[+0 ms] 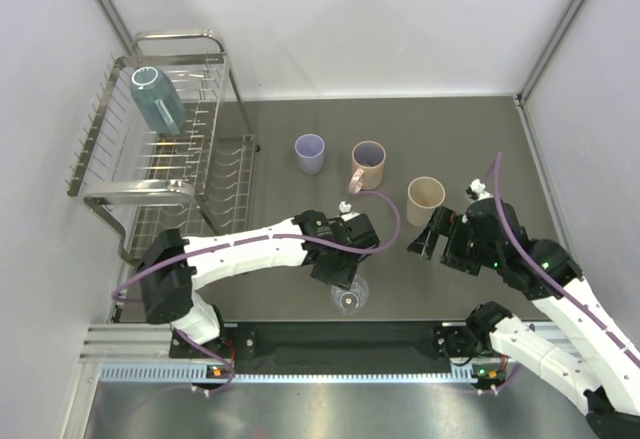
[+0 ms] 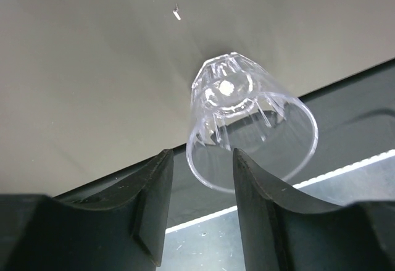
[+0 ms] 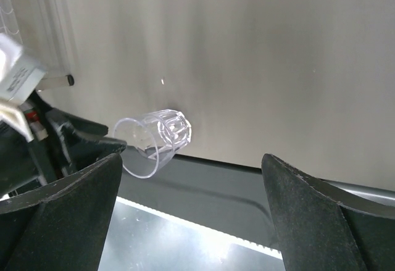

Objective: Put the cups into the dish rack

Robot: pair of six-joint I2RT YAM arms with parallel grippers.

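Observation:
A clear glass (image 1: 349, 297) stands upright near the table's front edge. My left gripper (image 1: 343, 277) is open just above it. In the left wrist view the glass (image 2: 250, 123) sits just past the fingertips (image 2: 265, 191), its rim running behind the right finger. My right gripper (image 1: 425, 237) is open and empty, near the beige tumbler (image 1: 425, 199). The right wrist view shows the glass (image 3: 154, 138) a short way off to the left. The lavender tumbler (image 1: 310, 153) and pink mug (image 1: 367, 165) stand mid-table. A teal-blue cup (image 1: 157, 99) sits in the dish rack (image 1: 105, 129) at the left.
The black rail and metal strip (image 1: 330, 344) run along the near edge, right below the glass. Enclosure walls close in the left, back and right. The left arm (image 1: 240, 249) stretches from the rack's front corner toward the glass.

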